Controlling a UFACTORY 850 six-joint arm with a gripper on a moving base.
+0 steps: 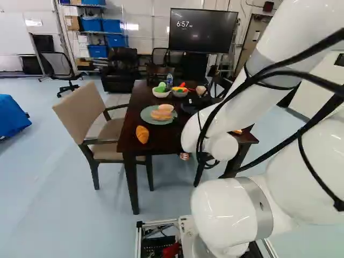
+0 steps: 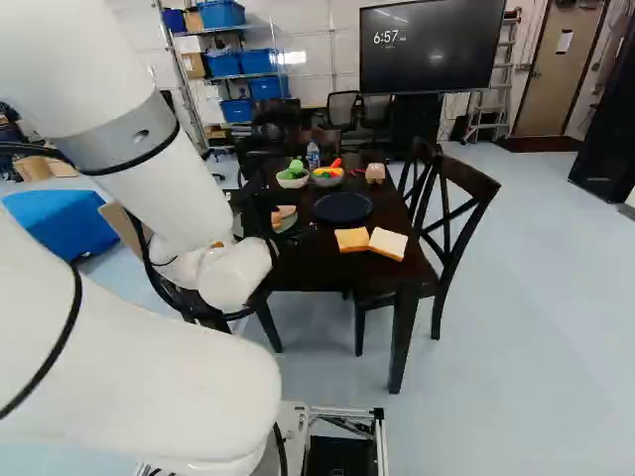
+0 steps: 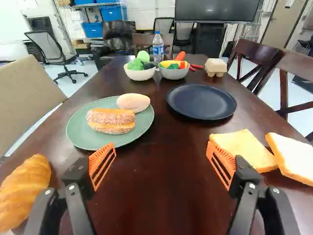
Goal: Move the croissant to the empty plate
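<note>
Behind my forearm, a dark part of the gripper [image 2: 300, 234] shows near the green plate. In the wrist view the gripper [image 3: 160, 159] stands wide open over bare tabletop, nothing between its orange pads. The golden croissant [image 3: 24, 190] [image 1: 142, 134] lies directly on the table, outside the finger on the chair side and close to the table's edge. A dark blue plate [image 3: 201, 102] [image 2: 342, 206], bare on top, sits ahead of the gripper. Beside it, the green plate [image 3: 85, 133] [image 1: 146, 115] carries a sugared pastry [image 3: 111, 121] and a pale roll [image 3: 133, 102].
Two bread slices [image 3: 244, 149] [image 2: 387, 243] lie beside the other finger. Farther along the dark table [image 3: 156, 196] are bowls of toy vegetables [image 3: 140, 73], a bottle [image 3: 158, 48] and an egg carton [image 3: 215, 67]. A beige chair [image 1: 80, 113] and dark wooden chairs [image 2: 458, 213] flank the table.
</note>
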